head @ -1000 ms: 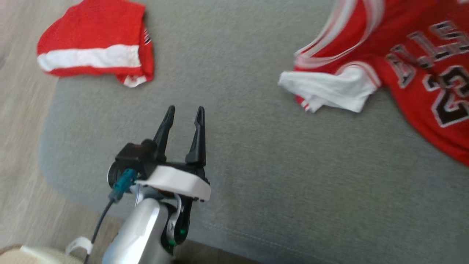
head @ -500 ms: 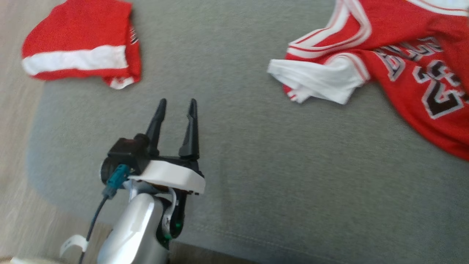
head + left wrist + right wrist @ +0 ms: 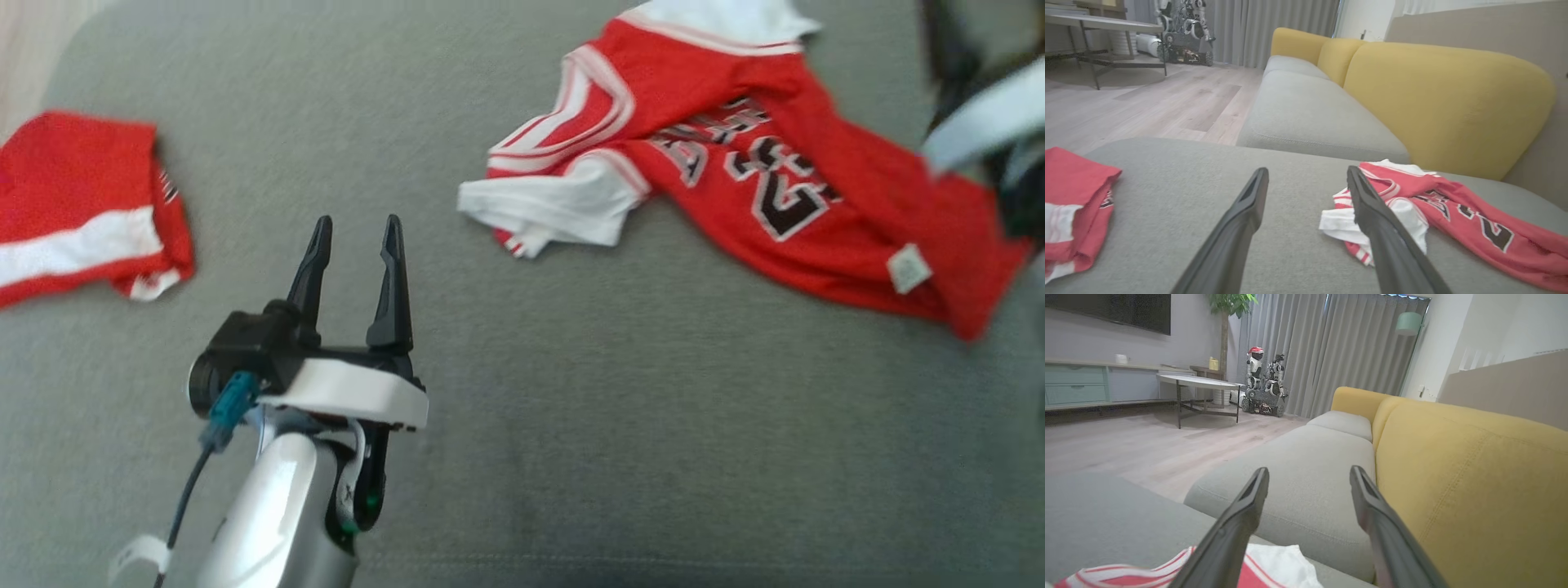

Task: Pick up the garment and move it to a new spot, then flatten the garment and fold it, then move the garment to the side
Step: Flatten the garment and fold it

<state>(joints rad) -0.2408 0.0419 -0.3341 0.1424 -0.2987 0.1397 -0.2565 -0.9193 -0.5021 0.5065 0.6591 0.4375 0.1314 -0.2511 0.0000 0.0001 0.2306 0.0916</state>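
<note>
- Jersey point(image 3: 735, 204), red basketball type, white trim, dark number on the chest. It lies rumpled on the grey seat cushion point(image 3: 571, 425), right of centre in my head view. A white flap point(image 3: 555, 208) is doubled over at its left end, and a small white label point(image 3: 909, 268) shows near the right end. Nothing grips it.
- Left gripper point(image 3: 358, 222): fingers apart and empty, hovering over bare cushion. The jersey sits ahead and to its right, near but not touching.
- Right gripper point(image 3: 1309, 473): fingers apart and empty. Its wrist camera looks across the jersey's striped edge toward the yellow backrest point(image 3: 1474, 465).
- Blurred dark-and-white shape at the right edge of the head view: probably this same right arm, above the jersey's right end. It is too smeared for me to be sure.
- Second item: folded red garment with a white band point(image 3: 82, 212), at the far left of the cushion, well apart from the jersey. I take it as not my target.
- Step in hand, as I read it: the jersey rests at its spot and flattening is not yet begun.
- Next move calls for lowering the right gripper alone to the right end of the jersey. I would then draw the cloth taut and turn out the doubled flap before any fold.
</note>
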